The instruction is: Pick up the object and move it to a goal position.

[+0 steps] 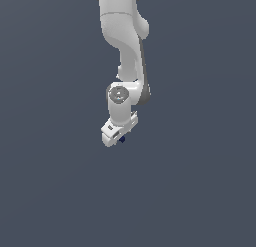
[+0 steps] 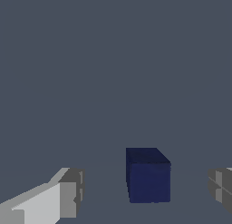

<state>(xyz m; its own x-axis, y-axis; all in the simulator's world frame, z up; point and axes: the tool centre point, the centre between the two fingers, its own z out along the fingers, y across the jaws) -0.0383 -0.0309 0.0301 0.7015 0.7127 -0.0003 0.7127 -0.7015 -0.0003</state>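
— While the white arm [image 1: 122, 51] hangs down over the plain grey floor [image 1: 50, 191], where is the cube?

— The dark blue cube [image 2: 148, 175] sits between the two fingers [image 2: 68, 193] of the gripper [image 2: 145, 191], touching neither.

— So the gripper is spread?

— Yes, wide apart, with a gap on each side of the cube. From the exterior view only a dark speck shows at the gripper's tip.
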